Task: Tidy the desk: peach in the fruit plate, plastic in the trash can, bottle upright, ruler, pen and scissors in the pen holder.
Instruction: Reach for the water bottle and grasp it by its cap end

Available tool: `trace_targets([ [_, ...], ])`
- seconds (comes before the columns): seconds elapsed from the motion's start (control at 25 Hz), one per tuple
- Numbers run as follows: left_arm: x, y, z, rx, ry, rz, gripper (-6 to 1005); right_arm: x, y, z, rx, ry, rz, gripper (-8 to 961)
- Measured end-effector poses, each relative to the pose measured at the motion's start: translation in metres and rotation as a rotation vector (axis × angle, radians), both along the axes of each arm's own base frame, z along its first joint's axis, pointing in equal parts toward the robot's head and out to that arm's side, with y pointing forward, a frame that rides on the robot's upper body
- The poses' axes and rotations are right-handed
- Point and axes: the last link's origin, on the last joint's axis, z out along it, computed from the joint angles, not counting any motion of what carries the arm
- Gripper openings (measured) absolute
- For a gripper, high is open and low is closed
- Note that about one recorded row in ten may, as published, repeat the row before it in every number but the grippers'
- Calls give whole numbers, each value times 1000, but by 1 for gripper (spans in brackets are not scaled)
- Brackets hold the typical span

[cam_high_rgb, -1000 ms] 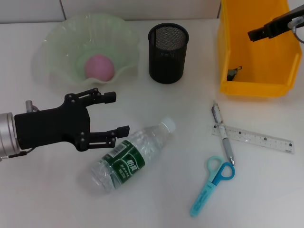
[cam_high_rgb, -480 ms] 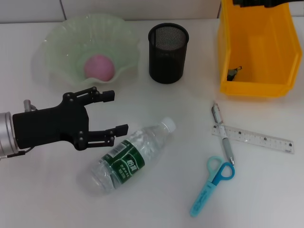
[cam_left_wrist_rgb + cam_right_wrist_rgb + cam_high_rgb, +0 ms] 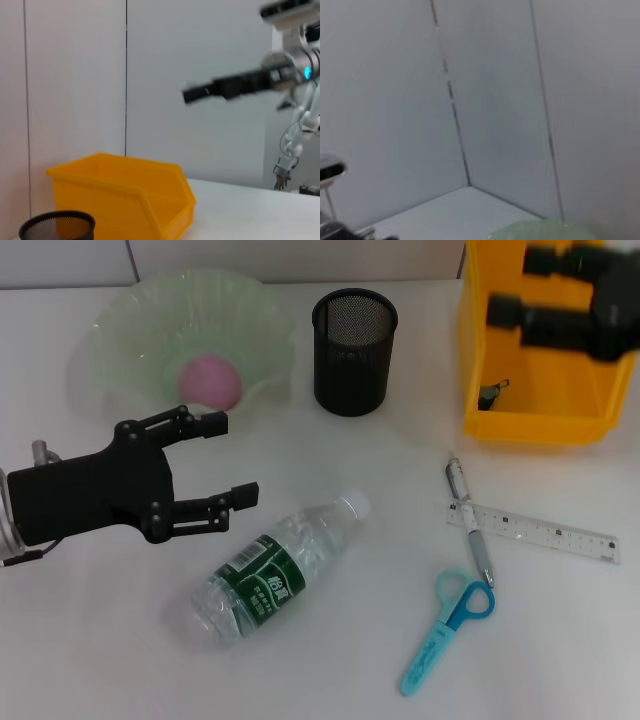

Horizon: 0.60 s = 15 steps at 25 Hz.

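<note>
The bottle (image 3: 272, 572) lies on its side on the desk (image 3: 340, 460), cap pointing to the far right. My left gripper (image 3: 232, 460) hovers open just left of it, touching nothing. The peach (image 3: 210, 380) sits in the fruit plate (image 3: 140, 310). The plastic (image 3: 492, 392) lies inside the trash can (image 3: 520, 425). My right gripper (image 3: 515, 285) hangs blurred above that bin, fingers apart and empty. The pen (image 3: 470, 525) crosses the left end of the ruler (image 3: 550, 533). The scissors (image 3: 445, 632) lie nearer the front. The pen holder (image 3: 354, 338) stands empty.
The left wrist view shows the trash can (image 3: 125, 195), the pen holder's rim (image 3: 57, 225) and my right arm (image 3: 225, 87) in the air beyond them. A white wall runs behind the desk. Bare tabletop lies between the bottle and the pen.
My left gripper has drawn back to the left, a little away from the bottle. My right gripper has swung from the upper right to above the trash can. The objects have not moved.
</note>
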Motion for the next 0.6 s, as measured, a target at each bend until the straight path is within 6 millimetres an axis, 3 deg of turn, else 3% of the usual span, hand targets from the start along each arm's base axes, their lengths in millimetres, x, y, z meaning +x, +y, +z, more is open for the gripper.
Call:
trace_targets([
  [0.08,2,-1,2,5,-18,-6,852,21,-12,-15,-50,12,16,820],
  [0.12,2,-1,2,5,-18,-6,852,21,-12,-15,-50,12,16,820],
  [0.48,14,4,5,-60,-59,20,851,82,-49,-70,-164,-45,64,820],
  [0.6,20,5,6,-82,-51,19,851,93,-56,-78,-163,-70,59,820],
])
